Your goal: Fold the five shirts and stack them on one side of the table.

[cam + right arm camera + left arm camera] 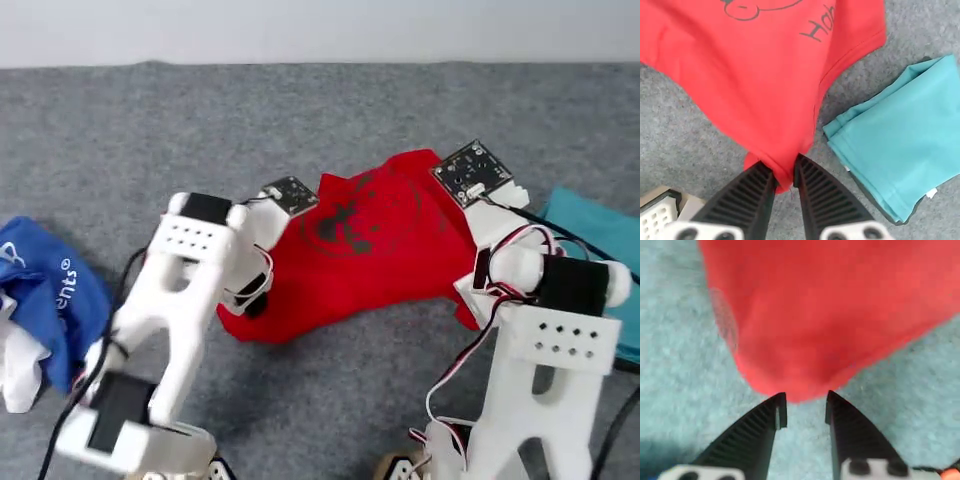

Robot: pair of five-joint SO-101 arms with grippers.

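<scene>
Your red shirt point(370, 240) lies rumpled on the grey table point(330, 110), between the two arms. Your right gripper point(785, 177) is clamped on its edge, at the corner nearest the folded teal shirt point(900, 145) just beside it. Your left gripper point(806, 410) has its fingers apart, with a red shirt corner at their tips. A blue shirt point(50, 290) and a white shirt point(20, 370) sit bunched well apart from the red shirt, on the side opposite the teal shirt.
</scene>
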